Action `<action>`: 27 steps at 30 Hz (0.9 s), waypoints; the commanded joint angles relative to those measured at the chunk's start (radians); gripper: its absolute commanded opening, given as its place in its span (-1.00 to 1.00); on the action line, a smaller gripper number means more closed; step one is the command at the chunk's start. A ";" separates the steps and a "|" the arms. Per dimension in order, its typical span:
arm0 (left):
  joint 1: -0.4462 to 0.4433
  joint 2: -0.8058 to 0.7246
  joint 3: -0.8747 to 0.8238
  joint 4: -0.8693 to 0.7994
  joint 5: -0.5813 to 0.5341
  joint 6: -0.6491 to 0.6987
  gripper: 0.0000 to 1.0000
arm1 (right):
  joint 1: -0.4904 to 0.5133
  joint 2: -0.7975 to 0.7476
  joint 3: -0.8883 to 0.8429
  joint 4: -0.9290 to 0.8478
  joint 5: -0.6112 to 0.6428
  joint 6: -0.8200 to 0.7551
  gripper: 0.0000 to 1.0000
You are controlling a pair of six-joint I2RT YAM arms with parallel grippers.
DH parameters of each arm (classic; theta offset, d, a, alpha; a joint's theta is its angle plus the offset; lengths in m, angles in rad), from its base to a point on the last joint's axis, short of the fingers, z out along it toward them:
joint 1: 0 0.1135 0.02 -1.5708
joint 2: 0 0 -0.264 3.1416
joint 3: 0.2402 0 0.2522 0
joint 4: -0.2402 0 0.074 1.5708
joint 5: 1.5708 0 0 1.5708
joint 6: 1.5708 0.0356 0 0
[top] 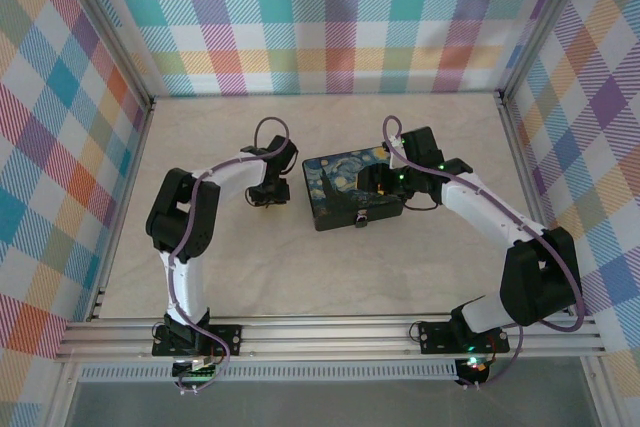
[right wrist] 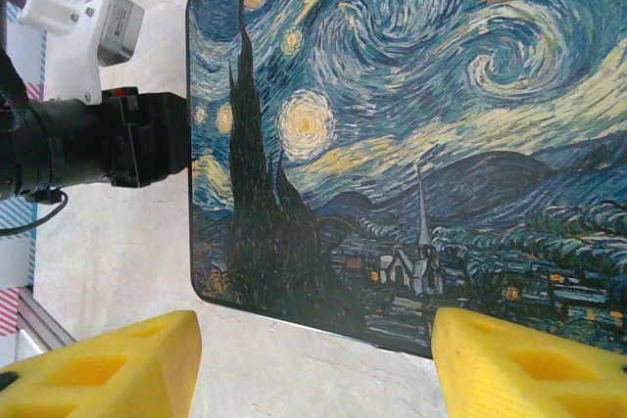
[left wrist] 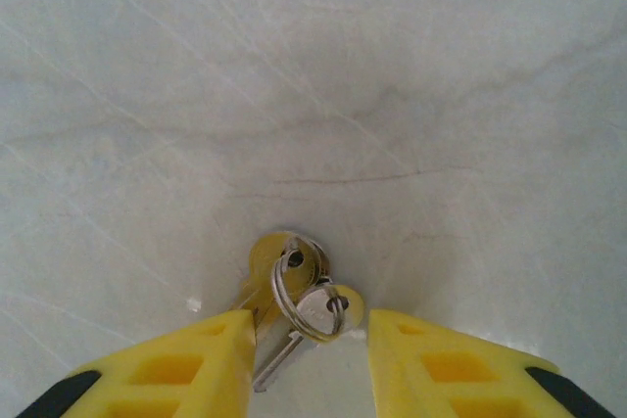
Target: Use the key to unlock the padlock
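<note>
The key [left wrist: 318, 308] is a small silvery piece on a split ring [left wrist: 290, 291] with a second, brass-coloured one, lying flat on the pale table. My left gripper [left wrist: 312, 328] is low over it, open, with a yellow finger [left wrist: 211, 364] on each side and the blade close to the left one. From above, that gripper [top: 268, 195] sits just left of the swirl-painted tin [top: 335, 182]. The padlock [top: 361, 217] is a tiny dark lump at the tin's near edge. My right gripper [right wrist: 313, 379] hangs open over the tin's [right wrist: 392, 124] near edge, holding nothing.
The tin lies flat mid-table between the two arms. The left arm's dark wrist [right wrist: 98, 144] shows close beside the tin's left edge. Checked walls and aluminium rails [top: 330, 332] enclose the table on all sides.
</note>
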 commanded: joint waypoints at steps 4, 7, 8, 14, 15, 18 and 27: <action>0.000 -0.002 -0.019 -0.012 0.075 0.006 -0.36 | 0.004 -0.016 -0.007 -0.002 -0.010 -0.004 0.27; -0.016 -0.034 -0.046 0.001 0.114 -0.022 -0.30 | 0.005 -0.009 -0.001 0.004 -0.014 -0.001 0.27; -0.021 -0.045 -0.052 0.003 0.124 -0.030 -0.28 | 0.004 -0.005 0.002 0.005 -0.015 -0.001 0.27; -0.028 -0.084 -0.045 -0.037 0.074 -0.045 -0.26 | 0.008 0.011 0.015 0.005 -0.023 -0.001 0.27; -0.028 -0.090 -0.043 -0.042 0.066 -0.043 -0.26 | 0.007 0.011 0.015 0.004 -0.023 -0.001 0.26; -0.018 -0.104 -0.028 -0.059 0.050 -0.034 -0.23 | 0.008 0.012 0.019 0.002 -0.023 0.000 0.26; 0.017 -0.123 -0.036 -0.106 -0.020 0.021 -0.36 | 0.013 0.015 0.030 -0.003 -0.028 -0.003 0.26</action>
